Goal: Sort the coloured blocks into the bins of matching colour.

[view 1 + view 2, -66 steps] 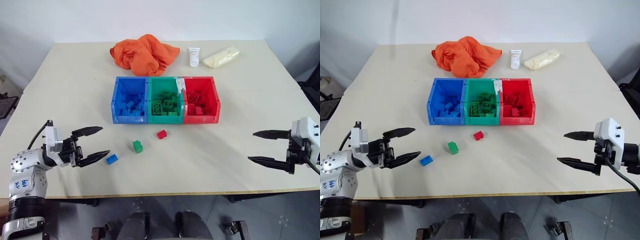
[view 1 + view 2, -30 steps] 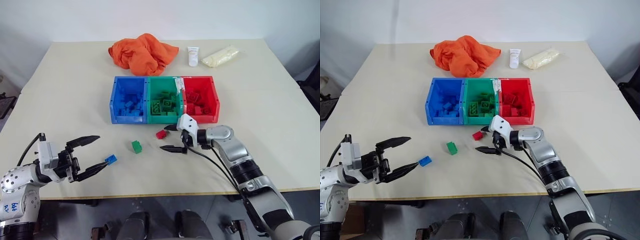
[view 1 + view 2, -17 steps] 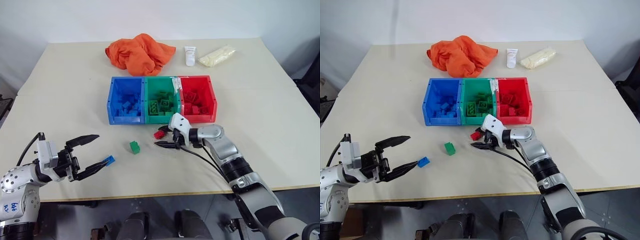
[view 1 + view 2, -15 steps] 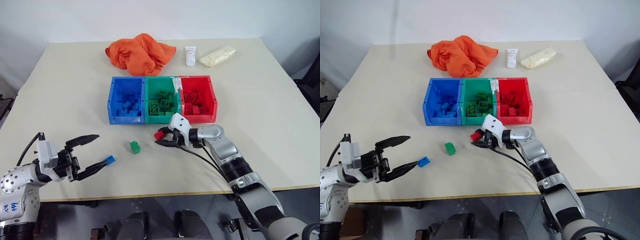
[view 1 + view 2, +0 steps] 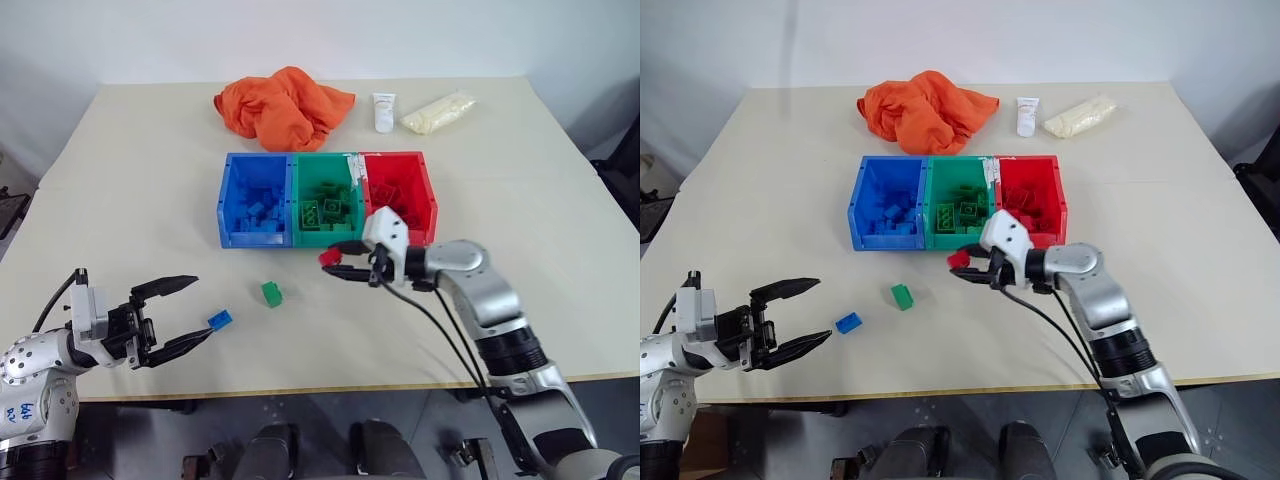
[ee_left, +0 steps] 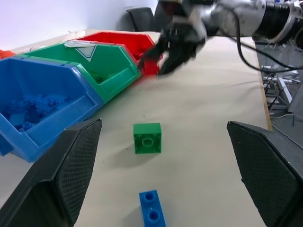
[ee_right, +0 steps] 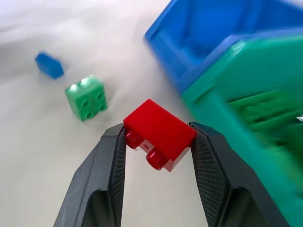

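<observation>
A pale beige table (image 5: 560, 200) fills the frame under a white wall. My right gripper (image 5: 345, 265), just below centre, is clamped on a red block (image 5: 326, 257), lifted off the table in front of the green bin (image 5: 326, 205). In the right wrist view the red block (image 7: 159, 134) sits crosswise between my fingers, its long axis spanning pad to pad and its studs facing back toward me. Left of it a green block (image 5: 271, 293) lies on its side on the table, studs toward my right gripper. At lower left my left gripper (image 5: 180, 315) stands wide open and holds nothing, with a blue block (image 5: 220, 320) just beyond its lower fingertip. The blue bin (image 5: 258, 200) and red bin (image 5: 400, 195) flank the green one. An orange cloth (image 5: 280, 105) lies at upper centre.
</observation>
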`<state>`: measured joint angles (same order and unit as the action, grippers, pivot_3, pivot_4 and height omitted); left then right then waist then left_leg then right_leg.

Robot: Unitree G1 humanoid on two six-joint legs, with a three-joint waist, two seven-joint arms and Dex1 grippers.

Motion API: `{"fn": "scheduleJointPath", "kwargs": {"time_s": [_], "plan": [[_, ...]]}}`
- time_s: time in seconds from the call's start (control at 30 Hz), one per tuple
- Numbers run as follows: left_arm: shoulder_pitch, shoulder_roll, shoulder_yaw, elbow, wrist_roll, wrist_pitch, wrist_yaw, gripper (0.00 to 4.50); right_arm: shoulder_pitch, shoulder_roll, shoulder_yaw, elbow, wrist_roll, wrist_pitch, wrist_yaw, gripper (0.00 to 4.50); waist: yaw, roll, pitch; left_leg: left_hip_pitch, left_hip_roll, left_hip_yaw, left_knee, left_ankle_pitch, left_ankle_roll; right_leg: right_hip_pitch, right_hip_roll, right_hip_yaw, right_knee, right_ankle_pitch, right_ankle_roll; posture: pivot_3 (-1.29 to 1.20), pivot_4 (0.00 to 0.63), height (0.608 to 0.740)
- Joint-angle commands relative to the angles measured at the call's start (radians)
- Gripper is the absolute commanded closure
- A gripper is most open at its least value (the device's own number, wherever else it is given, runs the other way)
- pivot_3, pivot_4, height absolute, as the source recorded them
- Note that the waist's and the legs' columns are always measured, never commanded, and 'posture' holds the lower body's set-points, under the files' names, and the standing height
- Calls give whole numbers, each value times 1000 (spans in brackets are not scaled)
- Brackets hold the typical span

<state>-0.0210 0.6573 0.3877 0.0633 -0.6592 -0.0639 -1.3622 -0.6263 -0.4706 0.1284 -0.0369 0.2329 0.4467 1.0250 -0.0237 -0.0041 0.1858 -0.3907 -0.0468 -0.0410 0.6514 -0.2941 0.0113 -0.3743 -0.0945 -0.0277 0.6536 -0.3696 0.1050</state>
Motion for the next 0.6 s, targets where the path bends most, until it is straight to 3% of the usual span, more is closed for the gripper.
{"fn": "scheduleJointPath", "kwargs": {"time_s": [0.03,0.2,0.33,0.6], "plan": [[-49,3,-4,32,-19,3,-25,0,-48,-52,-104,-47,33,60,-66,2895,-1,0,0,0,0,0,0,0,0,0,0,0,0,0,0,0,150,740],[-135,-11,-44,89,3,-7,-34,0,-179,-100,-124,169,-33,-20,-125,2895,-8,0,0,0,0,2,-1,0,0,-1,0,1,0,0,0,0,150,740],[-195,-23,-75,134,20,-19,-46,0,-292,-73,-96,420,-94,-157,-152,2895,-11,0,0,1,0,3,-3,0,0,-1,0,0,2,0,0,0,150,740],[-241,-25,-85,165,28,-31,-54,0,-389,-80,-78,598,-116,-298,-88,292,-11,0,0,0,0,4,-2,0,0,-2,0,0,3,0,0,0,150,740]]}}
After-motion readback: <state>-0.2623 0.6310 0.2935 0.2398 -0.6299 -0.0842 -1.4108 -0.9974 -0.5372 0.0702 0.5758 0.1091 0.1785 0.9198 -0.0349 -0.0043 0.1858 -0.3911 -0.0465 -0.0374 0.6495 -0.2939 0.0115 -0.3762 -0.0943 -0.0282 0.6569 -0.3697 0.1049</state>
